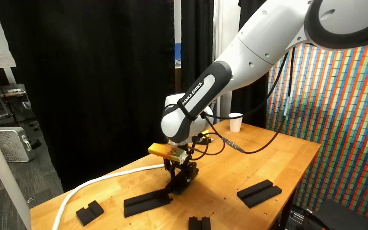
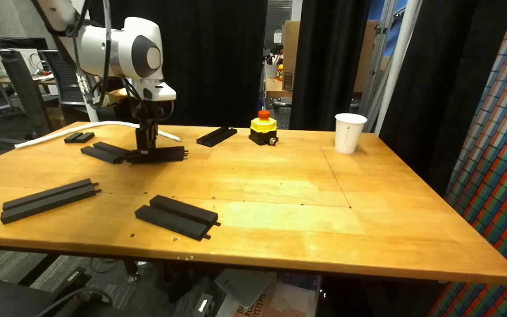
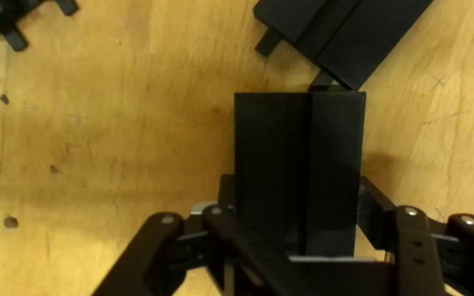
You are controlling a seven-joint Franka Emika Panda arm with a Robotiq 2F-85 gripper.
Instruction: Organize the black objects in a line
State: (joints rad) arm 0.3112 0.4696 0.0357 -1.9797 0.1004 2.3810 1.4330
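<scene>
My gripper (image 3: 296, 193) is shut on a grooved black block (image 3: 338, 135), one finger pressed against each long side. The held block sits at table level; whether it touches the wood cannot be told. Its far end meets the pegs of a longer black block (image 1: 147, 203), which lies at an angle to it. A small black block (image 1: 89, 212) rests beyond that one. Nearer the front in an exterior view lie a long black strip (image 2: 51, 200) and a wide black block (image 2: 176, 215). Another black block (image 2: 216, 136) lies toward the back edge.
A red-and-yellow button box (image 2: 263, 128) and a white paper cup (image 2: 349, 134) stand toward the back of the wooden table (image 2: 280, 176). A white hose (image 1: 107, 176) runs along the table's curtain side. Cables hang from the arm.
</scene>
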